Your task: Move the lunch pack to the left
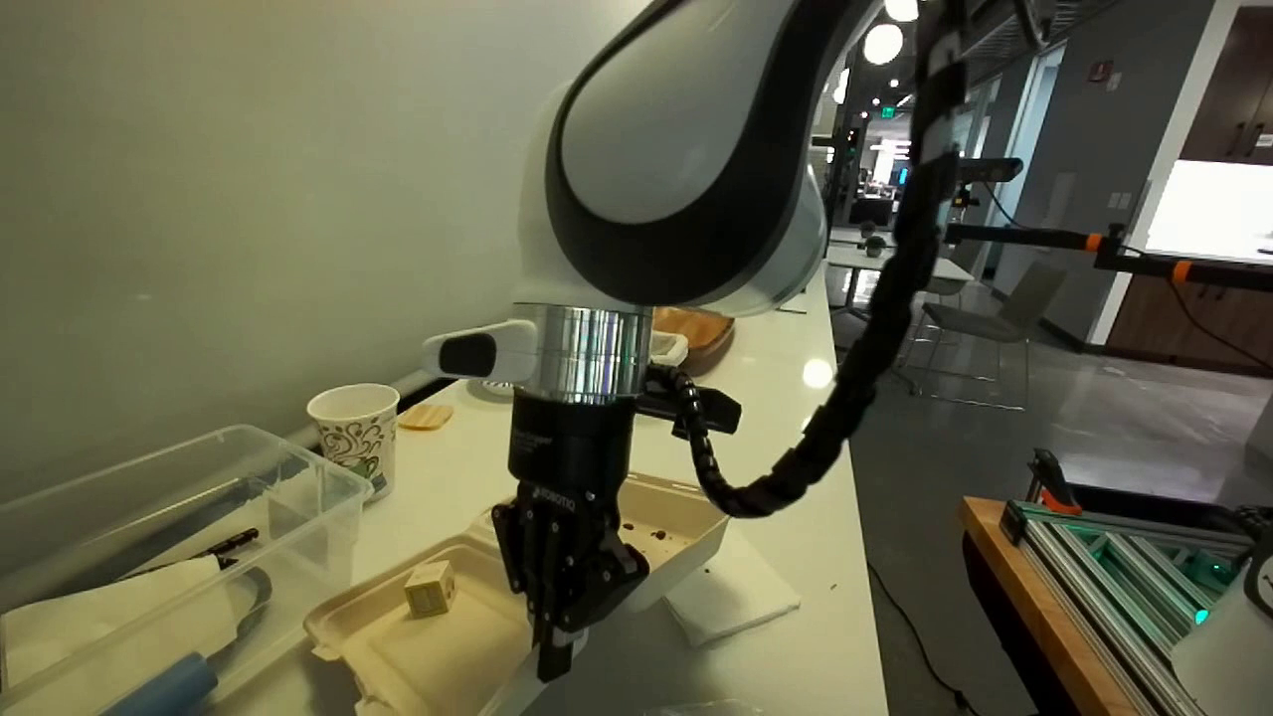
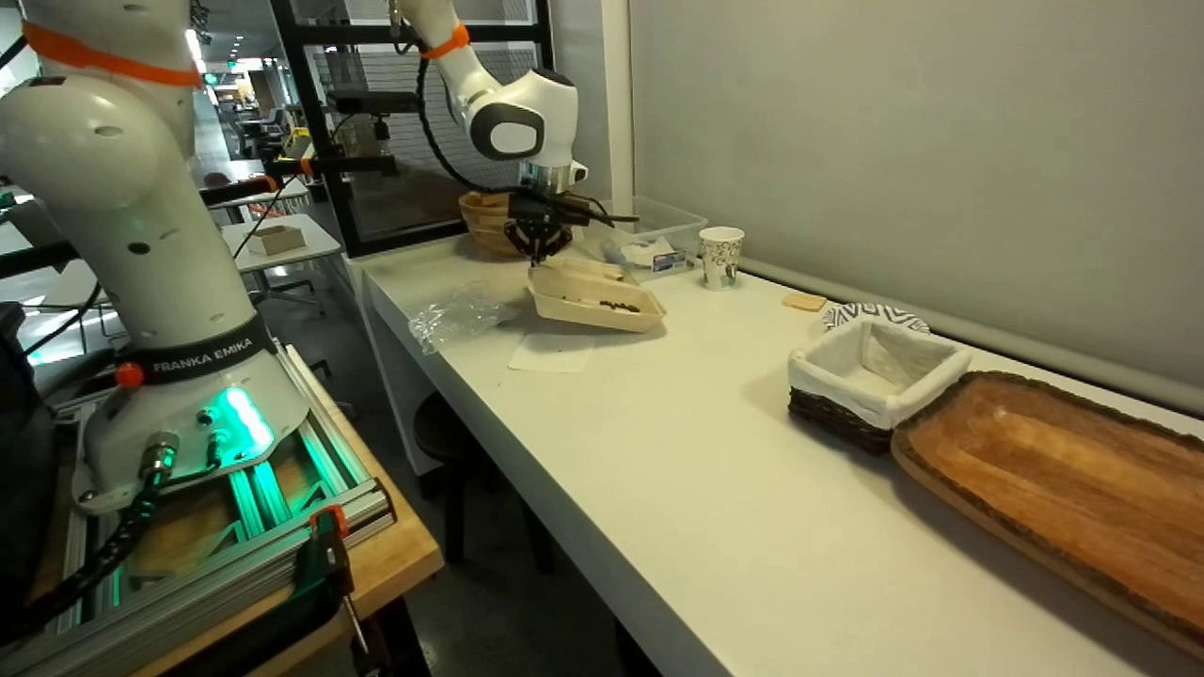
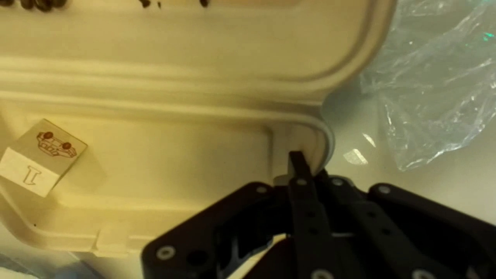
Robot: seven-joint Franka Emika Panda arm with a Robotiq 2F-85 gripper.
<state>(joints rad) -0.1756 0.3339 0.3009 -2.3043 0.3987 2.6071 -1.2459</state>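
The lunch pack is a beige open clamshell box; it shows in both exterior views (image 1: 467, 636) (image 2: 588, 315) and fills much of the wrist view (image 3: 174, 166). Dark bits lie in one half. A small pale block with a printed car (image 3: 42, 155) lies in the other half; it also shows in an exterior view (image 1: 430, 589). My gripper (image 3: 308, 166) is shut on the box's rim at a corner of the half with the block, one finger inside and one outside. The gripper also shows in both exterior views (image 1: 557, 646) (image 2: 538, 259). The box looks tilted, its dark-bit half partly raised off the table.
A clear plastic bin (image 1: 328, 517), a paper cup (image 1: 356, 433) and a wooden bowl (image 2: 484, 221) stand near the box. Crumpled clear plastic (image 2: 461, 315) and a flat white square (image 2: 553, 353) lie beside it. A lined basket (image 2: 842, 404) and wooden tray (image 2: 1063, 461) stand farther along.
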